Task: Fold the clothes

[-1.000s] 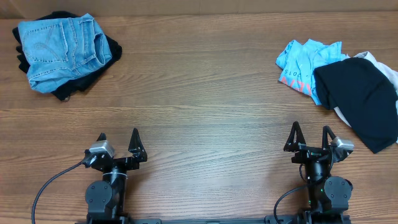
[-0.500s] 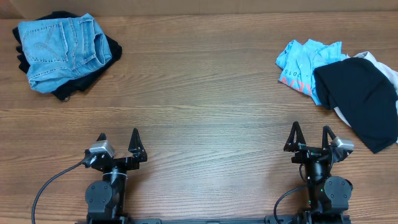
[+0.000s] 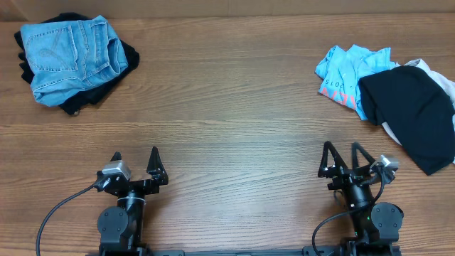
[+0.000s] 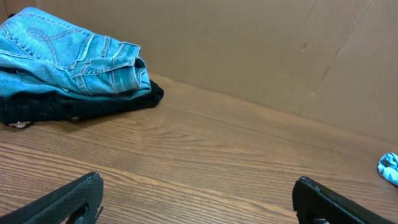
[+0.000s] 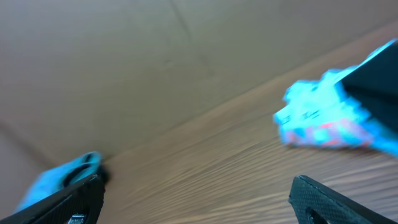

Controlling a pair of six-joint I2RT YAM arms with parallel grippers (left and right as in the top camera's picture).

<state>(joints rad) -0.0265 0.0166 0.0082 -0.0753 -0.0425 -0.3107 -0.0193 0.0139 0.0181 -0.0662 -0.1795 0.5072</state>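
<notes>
Left gripper (image 3: 135, 155) stands spread and empty at the near edge of the brown wooden table (image 3: 234, 121). Folded blue denim jeans (image 3: 71, 53) rest on a flat black garment (image 3: 131, 57) at the table's far-left corner; they are judged thick, fairly stiff and already stacked. Right gripper (image 3: 342, 151), also at the near edge, is likewise spread and empty. At the table's far-right side a crumpled light-blue printed tee (image 3: 345, 71) lies partly under a loose black garment (image 3: 412, 114). Both are judged light, limp and prone to bunching. The black garment lies on top and is best pinched first, at a free hem. Nothing on the table blocks either reach. The right wrist view is blurred.
</notes>
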